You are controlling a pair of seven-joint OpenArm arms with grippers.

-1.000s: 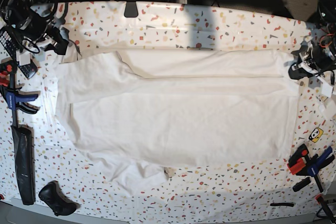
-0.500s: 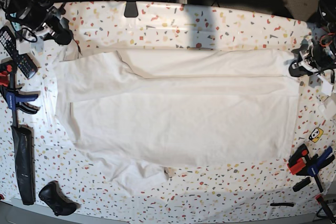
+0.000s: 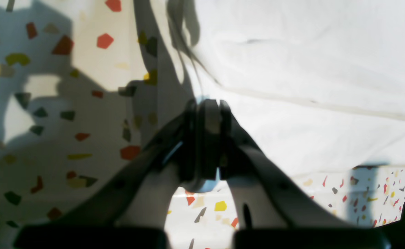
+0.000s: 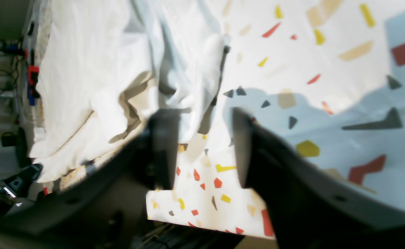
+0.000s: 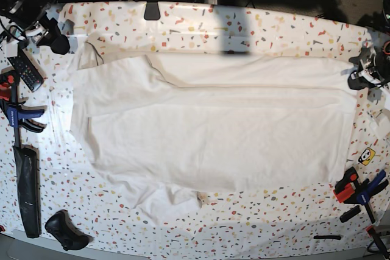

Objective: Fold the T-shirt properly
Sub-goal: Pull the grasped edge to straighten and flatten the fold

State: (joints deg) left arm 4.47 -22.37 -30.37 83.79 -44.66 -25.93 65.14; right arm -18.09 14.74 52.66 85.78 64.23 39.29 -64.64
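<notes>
The white T-shirt lies spread across the speckled table, its far long edge folded over toward the middle. My left gripper is at the shirt's right edge. In the left wrist view the gripper is shut, with its tips pinching the edge of the T-shirt. My right gripper is off the shirt's far left corner. In the right wrist view it is open and empty above bare table, with the crumpled sleeve of the T-shirt just beyond one finger.
A remote control, a blue clamp, a long black bar and a black controller line the left side. Red and blue clamps and a yellow sticker are at the right. A black clip sits at the far edge.
The whole shirt has slid a little to the right as my left gripper moved right. My right gripper has moved up and left, away from the sleeve.
</notes>
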